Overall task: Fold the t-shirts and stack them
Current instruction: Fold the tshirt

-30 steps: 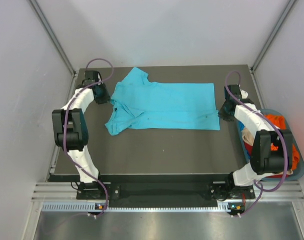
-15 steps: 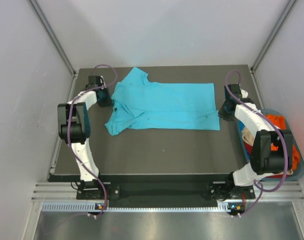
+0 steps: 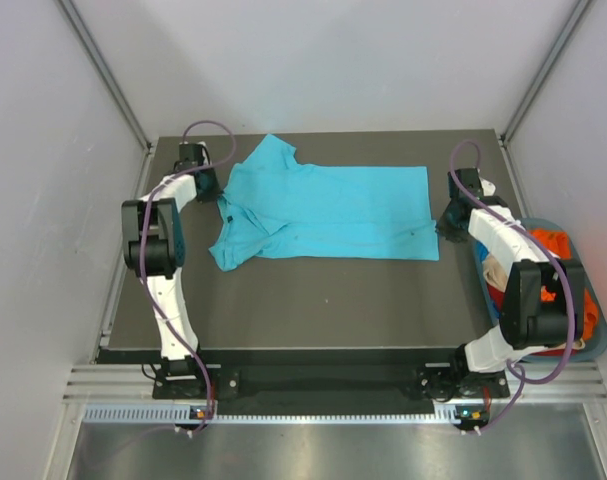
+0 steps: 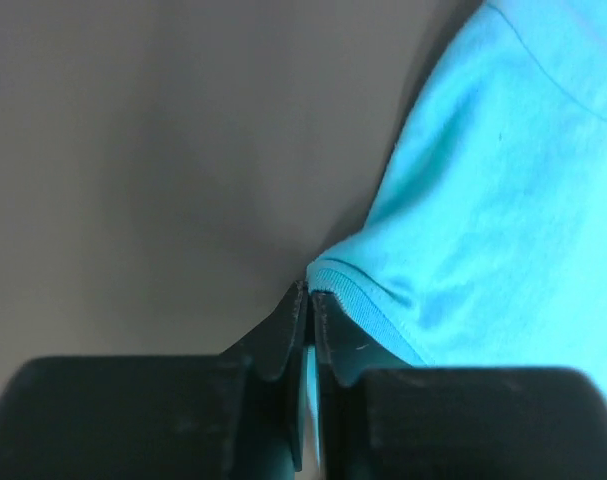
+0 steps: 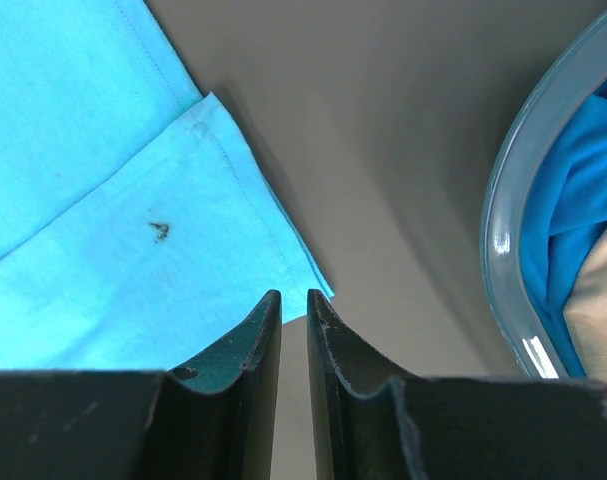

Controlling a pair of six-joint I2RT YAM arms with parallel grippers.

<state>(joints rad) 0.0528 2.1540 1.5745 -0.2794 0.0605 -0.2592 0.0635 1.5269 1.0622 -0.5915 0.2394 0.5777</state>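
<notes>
Two outstretched arms (image 3: 161, 200) (image 3: 495, 232), t-shirt (image 3: 328, 212) between

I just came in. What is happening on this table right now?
A turquoise t-shirt lies spread on the table. The left gripper is shut beside its edge at the collar end. The right gripper sits at the hem corner, jaws nearly together; a grip is unclear. More clothes lie in the basket.
</notes>
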